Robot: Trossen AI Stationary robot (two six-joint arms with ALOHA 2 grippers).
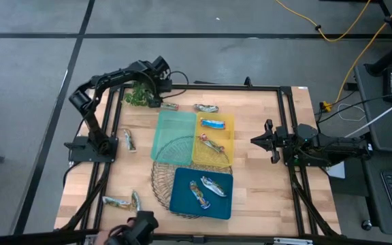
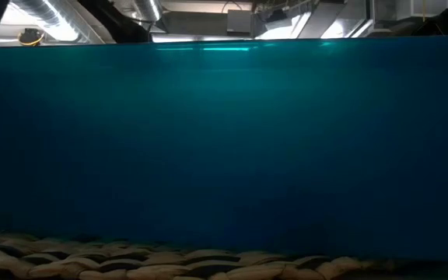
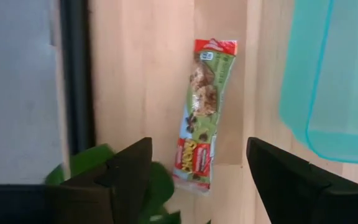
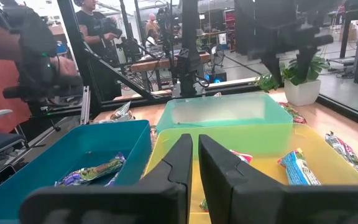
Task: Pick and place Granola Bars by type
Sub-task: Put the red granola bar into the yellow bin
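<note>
My left gripper (image 3: 197,180) is open above the table's far left part, next to a green leafy plant (image 1: 138,95). Just beyond its fingertips a green and red granola bar (image 3: 204,112) lies flat on the wood (image 1: 169,106), untouched. My right gripper (image 4: 194,155) is shut and hovers right of the trays (image 1: 260,141). Two bars (image 1: 213,124) lie in the yellow tray (image 1: 227,122) and two (image 1: 206,189) in the blue tray (image 1: 182,204). The pale green tray (image 1: 172,136) holds none. More bars lie loose on the table (image 1: 206,107) (image 1: 128,141) (image 1: 116,201).
A woven mat (image 1: 165,173) sits under the trays at the table's middle. The blue tray's wall (image 2: 224,140) fills the low view. A black frame rail (image 3: 76,81) runs along the table edge beside the left gripper. People (image 4: 17,56) stand beyond the table's left side.
</note>
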